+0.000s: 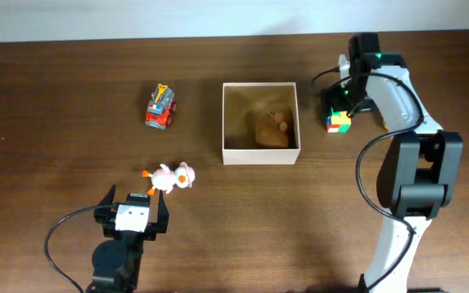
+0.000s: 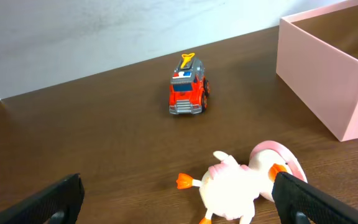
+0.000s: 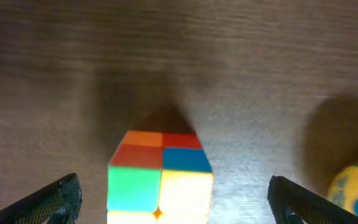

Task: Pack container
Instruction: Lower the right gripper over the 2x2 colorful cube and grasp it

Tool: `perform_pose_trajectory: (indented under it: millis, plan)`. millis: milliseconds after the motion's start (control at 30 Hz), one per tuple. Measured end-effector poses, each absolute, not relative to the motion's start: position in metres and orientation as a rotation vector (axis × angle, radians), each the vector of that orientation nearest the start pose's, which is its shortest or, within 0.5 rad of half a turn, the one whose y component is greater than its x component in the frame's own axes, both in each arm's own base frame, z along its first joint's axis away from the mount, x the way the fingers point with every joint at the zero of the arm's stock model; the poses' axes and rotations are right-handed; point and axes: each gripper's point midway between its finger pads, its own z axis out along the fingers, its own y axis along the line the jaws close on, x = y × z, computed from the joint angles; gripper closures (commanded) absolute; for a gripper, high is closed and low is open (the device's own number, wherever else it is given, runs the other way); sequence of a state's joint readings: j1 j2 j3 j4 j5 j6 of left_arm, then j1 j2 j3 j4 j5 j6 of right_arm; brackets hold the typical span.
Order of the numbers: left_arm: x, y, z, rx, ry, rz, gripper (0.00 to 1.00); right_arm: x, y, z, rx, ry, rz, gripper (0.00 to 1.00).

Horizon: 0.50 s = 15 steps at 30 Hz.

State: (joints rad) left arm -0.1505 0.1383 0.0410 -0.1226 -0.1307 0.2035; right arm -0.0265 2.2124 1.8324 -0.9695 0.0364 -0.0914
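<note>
The spread right end effector (image 3: 176, 202) bracketed the multicoloured plastic puzzle cube (image 3: 160, 177) beside the white-walled square cardboard container (image 1: 260, 157), centred on the table (image 1: 63, 155); the left end effector (image 2: 179, 199) gaped too. Likely pickup; next, closing squarely.

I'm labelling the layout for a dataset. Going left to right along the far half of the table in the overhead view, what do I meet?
red toy fire truck → container → multicoloured cube
</note>
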Motion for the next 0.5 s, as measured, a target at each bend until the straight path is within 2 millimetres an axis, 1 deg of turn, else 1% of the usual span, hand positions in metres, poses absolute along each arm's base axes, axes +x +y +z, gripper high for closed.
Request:
perform_pose_trajectory:
  millis: [133, 500]
  plan:
    - [0.247, -0.015, 0.132, 0.222, 1.778, 0.155, 0.01, 0.477, -0.014, 0.036, -0.093, 2.928, -0.029, 0.01]
    - [0.247, -0.015, 0.132, 0.223, 1.778, 0.155, 0.01, 0.472, -0.01, 0.021, -0.097, 2.935, 0.003, 0.01]
